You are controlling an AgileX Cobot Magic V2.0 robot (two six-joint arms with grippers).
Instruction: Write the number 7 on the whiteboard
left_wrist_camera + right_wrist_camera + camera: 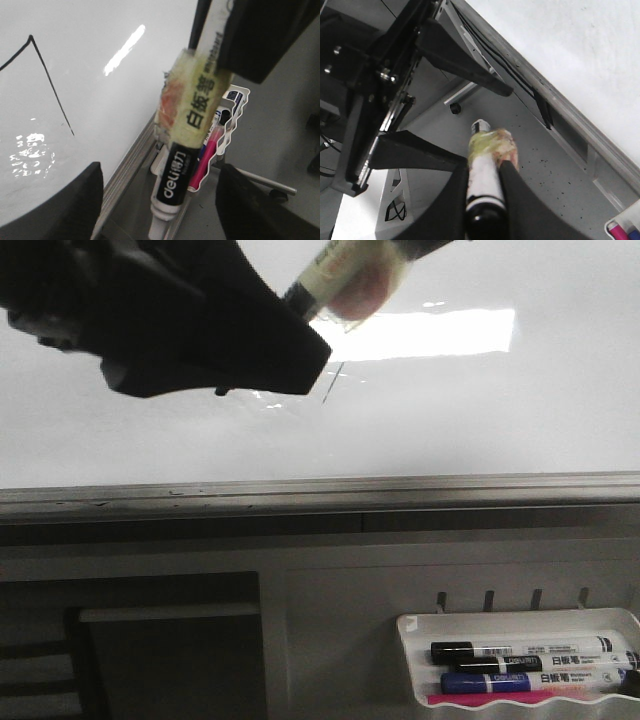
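The whiteboard fills the upper front view. In the left wrist view the number 7 is drawn on the whiteboard in thin dark lines. In the front view only the end of its long stroke shows, and the rest is behind the marker. My right gripper is shut on a marker wrapped in yellowish tape. The marker hangs between the open fingers of my left gripper, touching neither. In the front view the marker is at the top.
A grey rail runs along the board's lower edge. A small white tray at lower right holds several markers; it also shows in the left wrist view. Wrinkled film glints on the board beside the 7.
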